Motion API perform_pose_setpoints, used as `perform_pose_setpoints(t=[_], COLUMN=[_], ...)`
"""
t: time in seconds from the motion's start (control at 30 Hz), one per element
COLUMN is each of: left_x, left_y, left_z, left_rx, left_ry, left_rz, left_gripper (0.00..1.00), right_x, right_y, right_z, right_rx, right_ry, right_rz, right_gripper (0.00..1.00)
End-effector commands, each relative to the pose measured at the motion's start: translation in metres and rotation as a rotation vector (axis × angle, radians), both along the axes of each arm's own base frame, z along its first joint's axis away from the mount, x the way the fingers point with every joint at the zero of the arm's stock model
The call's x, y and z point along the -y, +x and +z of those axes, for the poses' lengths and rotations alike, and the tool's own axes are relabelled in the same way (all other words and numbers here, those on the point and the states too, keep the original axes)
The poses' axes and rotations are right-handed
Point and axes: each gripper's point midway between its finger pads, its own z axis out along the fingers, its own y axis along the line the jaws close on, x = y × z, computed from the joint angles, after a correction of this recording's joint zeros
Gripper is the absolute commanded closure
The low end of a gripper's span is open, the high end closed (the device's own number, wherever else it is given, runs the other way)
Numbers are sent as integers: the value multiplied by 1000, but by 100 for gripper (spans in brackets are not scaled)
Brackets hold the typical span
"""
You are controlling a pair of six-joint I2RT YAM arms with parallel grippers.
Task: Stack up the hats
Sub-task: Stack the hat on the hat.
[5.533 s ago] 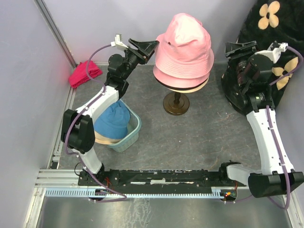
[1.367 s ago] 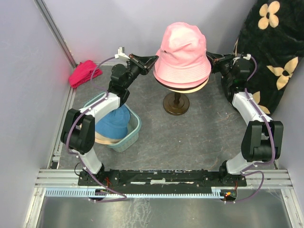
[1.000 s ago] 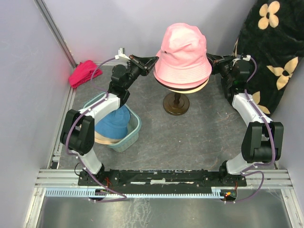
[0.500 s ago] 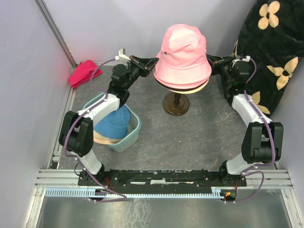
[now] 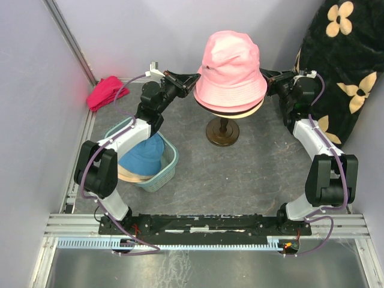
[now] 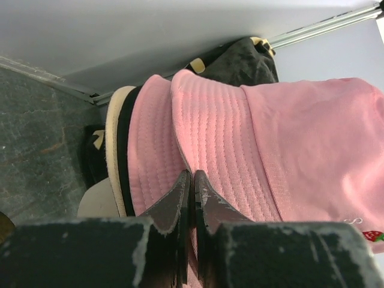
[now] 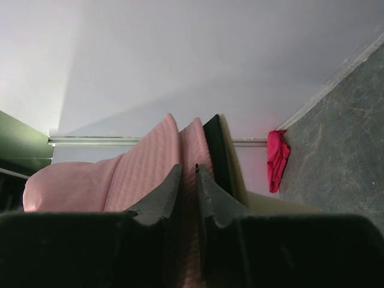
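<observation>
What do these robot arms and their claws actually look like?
The left arm and right arm have white links, bulky black joints and a purple cable along each. The left claw and right claw each have two tapered black fingers.

The stacked hats [image 5: 231,66] are sitting on a stand [image 5: 222,132] between my left end effector [image 5: 195,75] and right end effector [image 5: 266,74]. Other hats [image 5: 141,155] are lying in a basket [image 5: 173,161] nearer-left.

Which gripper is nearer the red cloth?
Left. The left gripper is at the brim of the pink hat, on the side toward the red cloth; the right gripper is across the hat, farther off.
</observation>
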Motion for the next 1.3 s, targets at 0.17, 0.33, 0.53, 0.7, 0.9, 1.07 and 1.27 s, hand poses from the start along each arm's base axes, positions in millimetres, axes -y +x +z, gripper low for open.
perform_pose_setpoints(t=[0.17, 0.33, 0.53, 0.7, 0.9, 1.07, 1.27], left_x=[0, -2, -3, -6, -9, -14, -19], left_y=[-8, -11, -14, -18, -22, -26, -29], left_z=[-23, -17, -12, -7, -3, -1, 10], left_rx=[-54, -43, -36, -30, -22, -17, 15], left_ry=[35, 34, 26, 20, 18, 13, -1], left_rz=[-18, -16, -19, -12, -4, 12, 35], left_gripper=[97, 95, 87, 79, 77, 72, 60], right_x=[10, 21, 42, 44, 39, 32, 25], right_y=[2, -14, -42, -56, -75, -87, -97], right_z=[18, 36, 48, 53, 61, 51, 51], right_rx=[32, 38, 23, 30, 44, 21, 32], right_ry=[-78, -174, -241, -224, -207, -180, -147], right_rz=[-37, -102, -197, -206, -181, -142, -110], right_gripper=[58, 53, 48, 46, 44, 44, 43])
